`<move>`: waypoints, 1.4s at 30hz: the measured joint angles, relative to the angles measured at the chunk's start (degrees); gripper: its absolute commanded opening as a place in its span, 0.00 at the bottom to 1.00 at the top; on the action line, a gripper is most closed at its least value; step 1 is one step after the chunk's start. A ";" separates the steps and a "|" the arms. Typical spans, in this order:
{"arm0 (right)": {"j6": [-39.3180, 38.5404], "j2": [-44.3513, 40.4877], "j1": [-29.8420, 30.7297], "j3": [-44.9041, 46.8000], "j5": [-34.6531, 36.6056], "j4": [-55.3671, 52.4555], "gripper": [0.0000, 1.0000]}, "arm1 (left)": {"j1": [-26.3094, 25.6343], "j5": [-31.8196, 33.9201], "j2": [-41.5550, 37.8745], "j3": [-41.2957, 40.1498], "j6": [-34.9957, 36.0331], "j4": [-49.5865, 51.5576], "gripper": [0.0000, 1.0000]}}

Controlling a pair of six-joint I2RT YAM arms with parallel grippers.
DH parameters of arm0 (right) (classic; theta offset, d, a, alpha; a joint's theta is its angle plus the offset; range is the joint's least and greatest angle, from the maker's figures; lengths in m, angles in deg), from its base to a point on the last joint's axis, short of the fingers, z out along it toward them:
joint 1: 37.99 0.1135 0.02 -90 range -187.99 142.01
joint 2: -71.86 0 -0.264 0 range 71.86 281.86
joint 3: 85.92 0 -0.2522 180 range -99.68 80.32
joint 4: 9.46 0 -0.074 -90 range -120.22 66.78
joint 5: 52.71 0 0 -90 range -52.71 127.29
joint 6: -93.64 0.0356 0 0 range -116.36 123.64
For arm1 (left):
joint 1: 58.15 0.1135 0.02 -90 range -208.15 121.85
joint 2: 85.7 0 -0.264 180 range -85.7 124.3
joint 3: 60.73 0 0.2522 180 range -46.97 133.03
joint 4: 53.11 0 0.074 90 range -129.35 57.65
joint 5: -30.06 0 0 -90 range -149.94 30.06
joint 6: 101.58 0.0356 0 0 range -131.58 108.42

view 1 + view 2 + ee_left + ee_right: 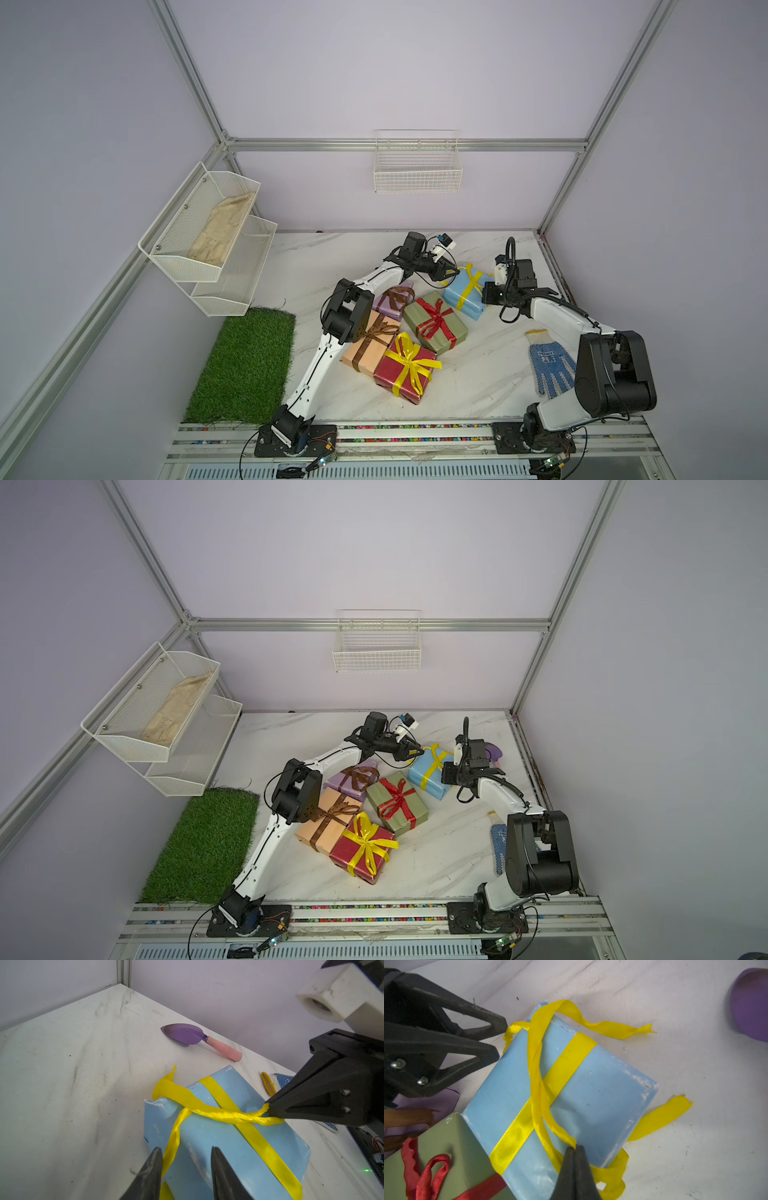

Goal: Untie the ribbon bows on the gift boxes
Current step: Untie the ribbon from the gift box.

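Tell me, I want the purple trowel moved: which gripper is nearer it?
Right. The right gripper, pinching the yellow ribbon, is at the blue box's edge facing the trowel; the left gripper is at the box's far edge.

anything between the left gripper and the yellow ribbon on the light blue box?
Nothing visible. The left gripper is open, straddling a strand of the yellow ribbon at the edge of the light blue box. The right gripper, shut on another strand, is across the box, clear.
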State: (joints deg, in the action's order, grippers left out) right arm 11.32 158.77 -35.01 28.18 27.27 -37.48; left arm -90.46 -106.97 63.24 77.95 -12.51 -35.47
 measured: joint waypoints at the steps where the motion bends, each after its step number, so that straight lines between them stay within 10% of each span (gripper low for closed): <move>1: 0.02 -0.09 0.00 0.13 -0.04 0.15 0.00 | 0.00 -0.22 0.00 0.00 -0.02 -0.02 0.39; 22: 1.73 0.24 0.00 -0.68 0.72 -0.37 0.00 | -0.07 -0.81 -9.90 -17.75 -3.91 -4.26 0.00; 42: 2.32 10.78 -0.35 -12.04 1.77 -1.66 0.00 | -2.16 12.76 -26.36 -31.19 -4.20 -0.33 0.00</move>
State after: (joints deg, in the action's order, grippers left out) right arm 13.64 169.55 -35.36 16.14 29.04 -39.15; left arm -92.63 -94.20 36.88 46.76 -16.71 -35.80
